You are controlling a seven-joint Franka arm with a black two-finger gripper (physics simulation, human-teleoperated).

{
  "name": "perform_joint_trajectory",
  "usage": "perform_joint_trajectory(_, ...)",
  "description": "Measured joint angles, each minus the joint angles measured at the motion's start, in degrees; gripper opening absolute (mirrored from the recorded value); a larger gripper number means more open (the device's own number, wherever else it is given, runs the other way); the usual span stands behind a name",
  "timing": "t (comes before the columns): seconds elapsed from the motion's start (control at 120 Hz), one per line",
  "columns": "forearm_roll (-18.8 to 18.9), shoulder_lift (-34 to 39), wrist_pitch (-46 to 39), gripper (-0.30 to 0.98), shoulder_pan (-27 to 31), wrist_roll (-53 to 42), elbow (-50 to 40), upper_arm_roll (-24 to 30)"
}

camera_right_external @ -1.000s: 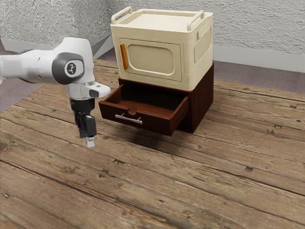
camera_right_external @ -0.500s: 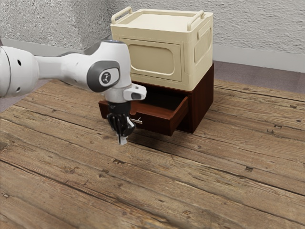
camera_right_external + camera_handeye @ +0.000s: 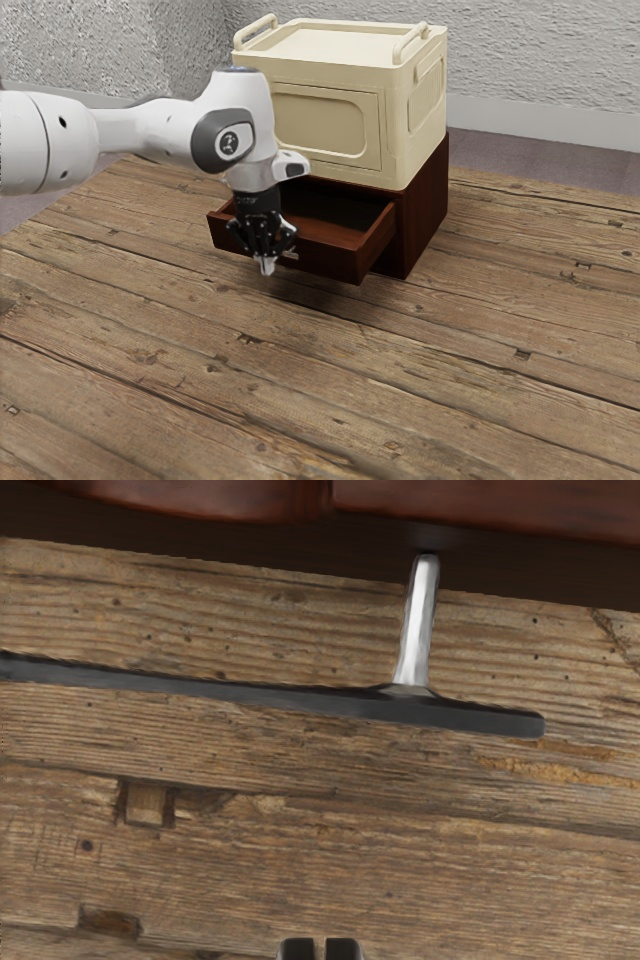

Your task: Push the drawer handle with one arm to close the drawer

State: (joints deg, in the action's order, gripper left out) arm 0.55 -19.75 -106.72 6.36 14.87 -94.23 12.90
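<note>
The black gripper (image 3: 267, 268) points down just in front of the drawer's front, its two fingertips close together with nothing held. In the wrist view the gripper (image 3: 320, 948) is at the edge, a short way out from the silver bar handle (image 3: 300, 698) and apart from it. The dark red-brown drawer (image 3: 335, 258) stands pulled out of its cabinet (image 3: 425, 215). One end of the handle (image 3: 290, 256) shows beside the gripper; the hand hides the rest. In the wrist view, the drawer's front (image 3: 480, 502) lies beyond the handle.
A cream box (image 3: 405, 130) with two top rails sits on the cabinet. Wooden planks (image 3: 430, 380) stretch out in front and to the exterior view's right. A textured wall (image 3: 540, 60) stands behind.
My hand has moved toward the exterior view's right, then up in that view toward the drawer's front, and has turned. The drawer looks unmoved; the arm now covers the box's orange handle.
</note>
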Motion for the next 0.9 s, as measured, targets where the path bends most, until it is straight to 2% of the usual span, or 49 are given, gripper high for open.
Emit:
perform_joint_trajectory(0.325, 0.1, -2.5, -0.1, -0.10, 0.0, -0.8, 3.3, -2.5)
perform_joint_trajectory(0.9, 0.0, -6.5, -1.7, -0.10, -0.8, -8.3, 8.1, -2.5)
